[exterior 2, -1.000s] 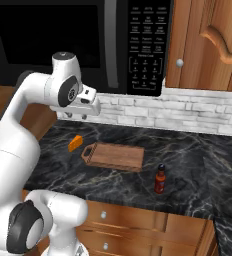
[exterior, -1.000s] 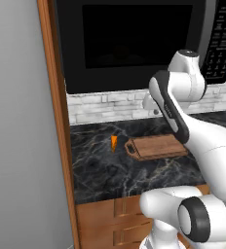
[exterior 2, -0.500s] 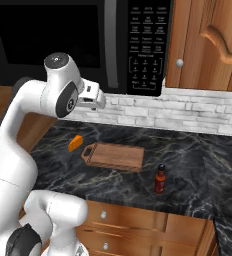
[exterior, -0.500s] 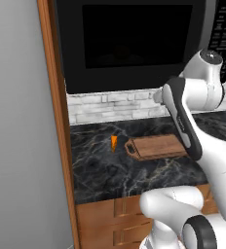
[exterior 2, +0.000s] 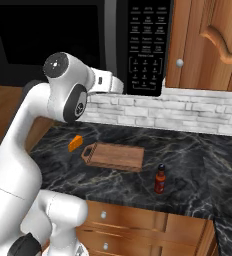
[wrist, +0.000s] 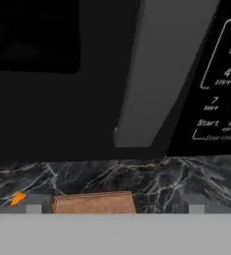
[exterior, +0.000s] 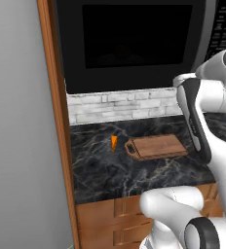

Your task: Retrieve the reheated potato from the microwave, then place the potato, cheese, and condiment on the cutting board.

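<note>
closest to you on the dark marble counter [exterior 2: 198, 200] stands the red condiment bottle [exterior 2: 160, 179], upright, near the front edge and just right of the cutting board [exterior 2: 114, 156]. the board lies flat with nothing on it, its holed handle pointing left. the orange cheese wedge [exterior 2: 75, 143] sits just left of that handle, apart from it. you can check the same pair from the other side: cheese [exterior: 114, 142] beside the board [exterior: 156, 147].

above these, your gripper [wrist: 115, 209] is raised in front of the microwave [exterior 2: 88, 45], fingers spread wide and holding nothing. through the hand camera you look straight at the long grey door handle [wrist: 160, 74], with the keypad [wrist: 222, 79] to its right.

the door looks closed, so i judge you are on the first step: getting the microwave open. the potato would be behind the dark glass; i cannot make it out through it.

your next move calls for bringing the open fingers around the grey handle, closing on it, then pulling along the door's swing, not straight back. keep the elbow clear of the bottle as you draw away.
</note>
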